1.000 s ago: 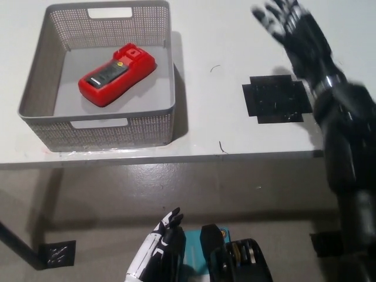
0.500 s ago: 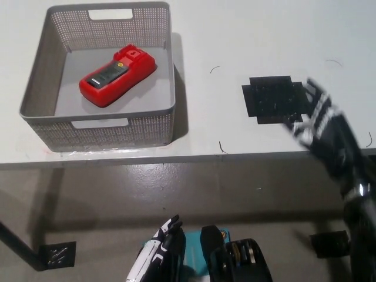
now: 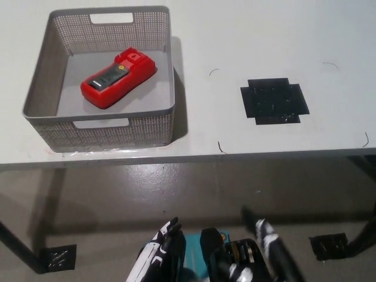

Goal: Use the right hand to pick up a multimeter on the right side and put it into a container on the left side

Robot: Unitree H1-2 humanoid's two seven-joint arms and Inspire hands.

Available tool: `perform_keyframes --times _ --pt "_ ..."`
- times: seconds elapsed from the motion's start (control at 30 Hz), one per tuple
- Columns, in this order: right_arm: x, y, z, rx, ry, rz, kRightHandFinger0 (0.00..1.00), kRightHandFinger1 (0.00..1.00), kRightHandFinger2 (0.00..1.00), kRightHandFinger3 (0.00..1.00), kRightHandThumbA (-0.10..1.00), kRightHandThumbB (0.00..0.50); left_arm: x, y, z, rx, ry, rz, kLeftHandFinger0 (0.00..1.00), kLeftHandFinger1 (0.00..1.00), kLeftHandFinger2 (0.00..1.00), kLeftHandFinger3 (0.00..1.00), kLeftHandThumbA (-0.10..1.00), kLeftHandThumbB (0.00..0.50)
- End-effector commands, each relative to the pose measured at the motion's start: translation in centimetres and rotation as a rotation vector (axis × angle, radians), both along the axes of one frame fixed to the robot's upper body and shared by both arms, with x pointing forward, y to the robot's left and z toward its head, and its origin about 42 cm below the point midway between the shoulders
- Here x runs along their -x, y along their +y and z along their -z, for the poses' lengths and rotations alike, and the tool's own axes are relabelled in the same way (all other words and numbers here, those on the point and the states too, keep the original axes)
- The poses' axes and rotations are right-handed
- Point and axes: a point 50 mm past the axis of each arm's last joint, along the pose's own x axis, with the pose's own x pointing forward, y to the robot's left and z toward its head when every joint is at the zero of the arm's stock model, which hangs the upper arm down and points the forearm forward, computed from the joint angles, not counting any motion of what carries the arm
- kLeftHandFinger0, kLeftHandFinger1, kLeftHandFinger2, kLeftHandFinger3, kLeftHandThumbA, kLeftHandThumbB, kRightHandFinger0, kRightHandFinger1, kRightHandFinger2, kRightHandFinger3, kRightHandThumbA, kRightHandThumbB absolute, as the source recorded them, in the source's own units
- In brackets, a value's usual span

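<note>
You see a red multimeter point(image 3: 118, 77) with a dark grey screen and a small yellow mark near its far end, lying in a light grey basket point(image 3: 118, 132) whose walls carry a fine perforated mesh pattern while its floor is plain grey. The table point(image 3: 247, 35) is white, with thin dark scuff lines on its right half and a black cross-shaped tape patch point(image 3: 274, 100) to the right. Below the near edge the floor point(image 3: 117, 194) is dull grey-brown. Your left hand point(image 3: 157, 254) is white with black trim; your right hand point(image 3: 273, 249) is black with white patches.
</note>
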Motion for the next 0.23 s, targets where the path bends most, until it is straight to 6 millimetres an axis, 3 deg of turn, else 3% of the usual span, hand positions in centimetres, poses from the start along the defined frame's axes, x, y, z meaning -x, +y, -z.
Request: perform_keyframes --times 0.0,0.1,0.2 --pt "1.9 4.3 3.1 0.058 -0.268 0.004 1.00 1.00 1.00 1.00 1.00 0.356 -0.2 -2.0 -2.8 0.100 -0.131 -0.021 1.00 1.00 1.00 1.00 1.00 0.500" --pt "0.7 4.0 4.7 0.049 -0.204 -0.001 1.00 1.00 1.00 1.00 1.00 0.406 -0.4 -2.8 -3.2 0.095 -0.147 -0.018 1.00 1.00 1.00 1.00 1.00 0.500" --pt "-0.2 4.1 5.1 0.070 -0.207 -0.002 1.00 1.00 1.00 1.00 1.00 0.407 -0.6 -3.1 -3.2 0.095 -0.149 -0.010 1.00 1.00 1.00 1.00 1.00 0.500"
